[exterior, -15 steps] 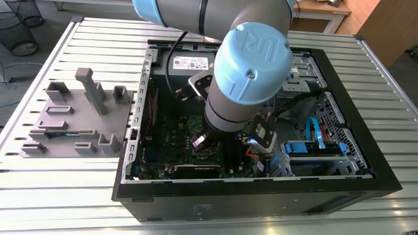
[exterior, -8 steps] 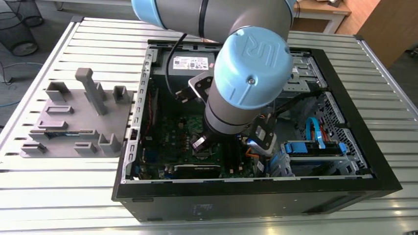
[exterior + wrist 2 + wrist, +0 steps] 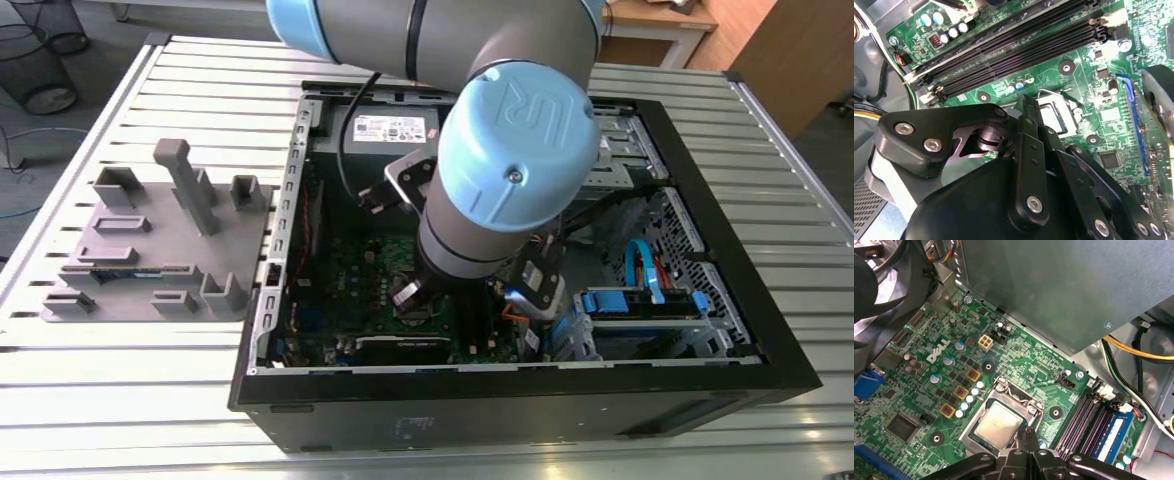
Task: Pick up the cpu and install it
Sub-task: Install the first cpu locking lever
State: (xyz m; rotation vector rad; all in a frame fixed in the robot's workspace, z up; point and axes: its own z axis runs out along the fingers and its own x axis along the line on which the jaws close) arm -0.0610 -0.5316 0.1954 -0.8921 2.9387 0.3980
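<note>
My black gripper, fingertips pressed together at the silver metal socket frame's edge, could nudge the silvery-grey square cpu askew.

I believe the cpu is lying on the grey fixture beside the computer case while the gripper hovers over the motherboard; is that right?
Not quite. The cpu sits in the socket on the motherboard, as the first wrist view shows; the gripper does hover over the motherboard.
</note>
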